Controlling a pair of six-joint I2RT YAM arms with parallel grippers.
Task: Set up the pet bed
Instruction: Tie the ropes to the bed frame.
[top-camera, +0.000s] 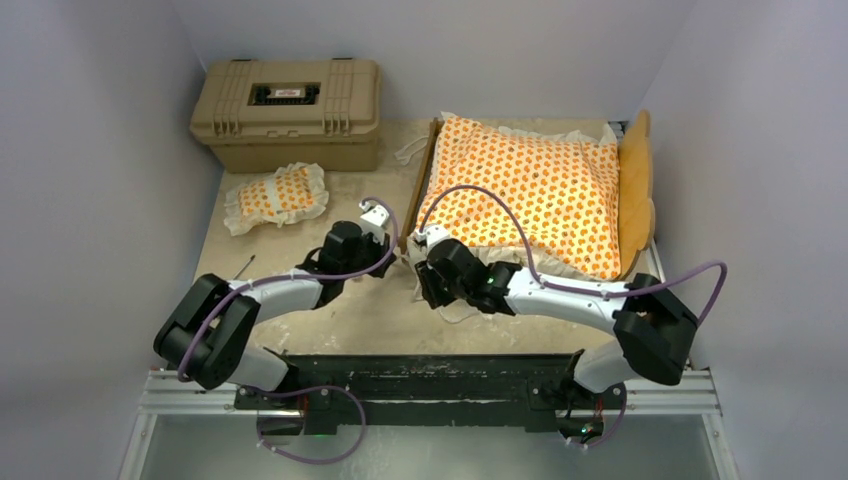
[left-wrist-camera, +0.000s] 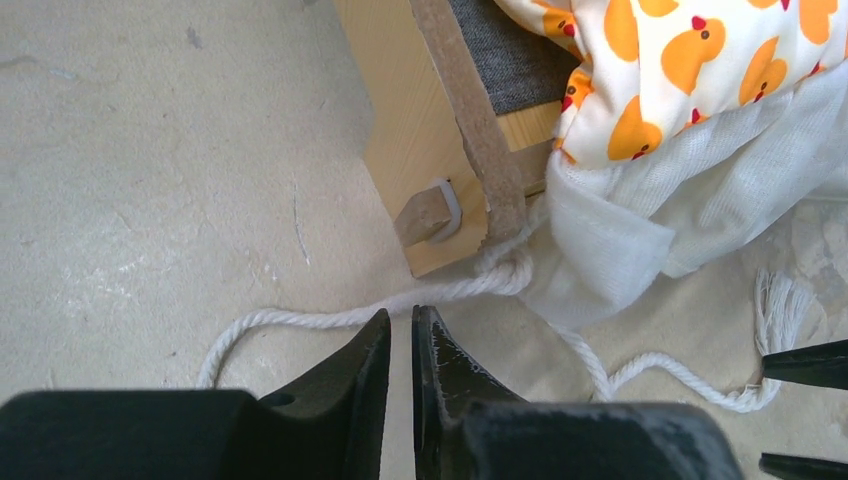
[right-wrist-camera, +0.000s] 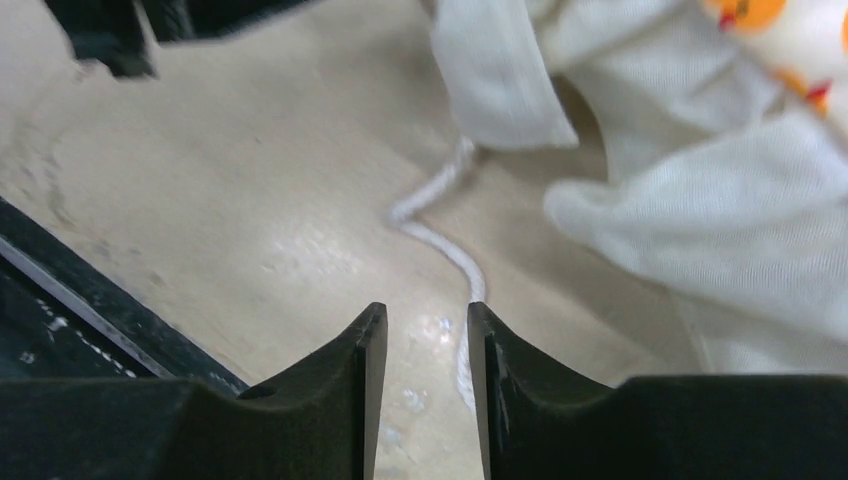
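Just ahead, loose rope (left-wrist-camera: 300, 319); left gripper (left-wrist-camera: 401, 325) barely ajar, right gripper (right-wrist-camera: 427, 320) wider

One bed frame (top-camera: 636, 180), one cushion (top-camera: 530, 190), one pillow (top-camera: 277, 197), one hard case (top-camera: 287, 112).

Top cam's fixed high behind the arm bases, looking down on the whole table (top-camera: 370, 310). Both wrist cams sit low and super close, looking past their own jaws by the bed frame (left-wrist-camera: 410, 130) corner. Both catch the white rope (left-wrist-camera: 300, 318) and ruffle (left-wrist-camera: 620, 240). The right wrist view's blurry, so it's probably the same stretch.
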